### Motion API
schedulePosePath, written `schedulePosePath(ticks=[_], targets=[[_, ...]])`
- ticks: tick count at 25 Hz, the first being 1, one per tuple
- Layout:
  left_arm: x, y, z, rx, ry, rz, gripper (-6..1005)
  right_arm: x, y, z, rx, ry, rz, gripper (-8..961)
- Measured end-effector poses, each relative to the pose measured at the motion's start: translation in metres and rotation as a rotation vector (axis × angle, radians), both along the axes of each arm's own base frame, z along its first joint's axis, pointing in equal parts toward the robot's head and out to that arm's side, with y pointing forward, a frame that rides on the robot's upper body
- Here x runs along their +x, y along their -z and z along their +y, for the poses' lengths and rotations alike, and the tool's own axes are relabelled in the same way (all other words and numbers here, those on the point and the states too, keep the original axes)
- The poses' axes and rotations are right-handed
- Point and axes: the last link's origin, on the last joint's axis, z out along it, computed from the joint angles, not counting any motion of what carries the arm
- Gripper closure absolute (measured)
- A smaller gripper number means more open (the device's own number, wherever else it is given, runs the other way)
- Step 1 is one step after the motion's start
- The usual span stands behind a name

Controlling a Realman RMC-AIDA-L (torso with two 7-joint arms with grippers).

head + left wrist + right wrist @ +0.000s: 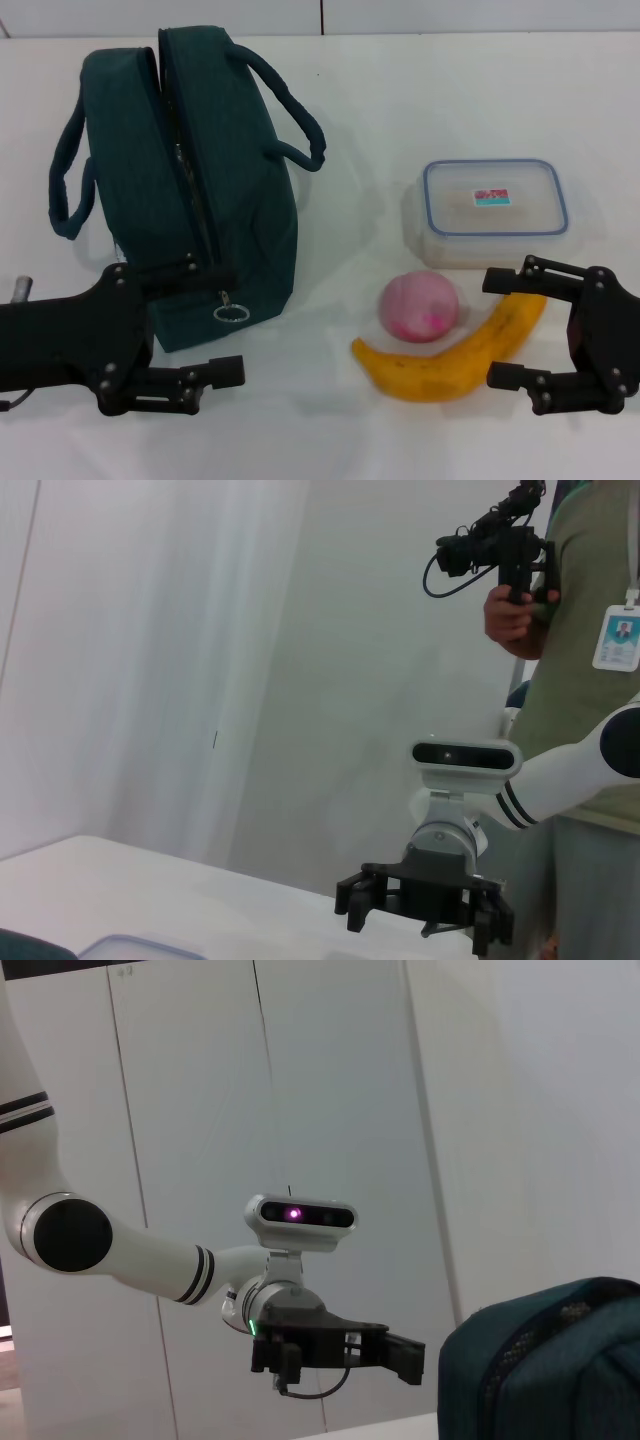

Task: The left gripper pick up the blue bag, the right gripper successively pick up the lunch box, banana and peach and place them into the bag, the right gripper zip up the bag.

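Beside the blue bag (200, 190), our left gripper (215, 320), fingers spread, should close on a handle; right gripper (505, 328) waits spread.

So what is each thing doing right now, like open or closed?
blue bag: standing on the table, zip closed, handles down.
lunch box: lid on.
banana: whole, unpeeled, beside the peach.
peach: whole, on the table.
left gripper: open, holding nothing.
right gripper: open, holding nothing.
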Motion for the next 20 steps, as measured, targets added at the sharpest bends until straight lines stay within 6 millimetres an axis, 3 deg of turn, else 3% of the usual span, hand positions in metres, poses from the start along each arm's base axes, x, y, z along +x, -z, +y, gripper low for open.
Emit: schedulePosePath(ticks=[12,20], targets=[[-0.001,-0.005,-0.002,0.0,0.008,-0.004,109,0.0,-0.002,0.002,0.018,0.003,0.007,111],[0.0,-0.046,0.006,0.208,-0.027,-0.157,107,0.002,-0.001,0.004,0.035,0.02,-0.003,112]])
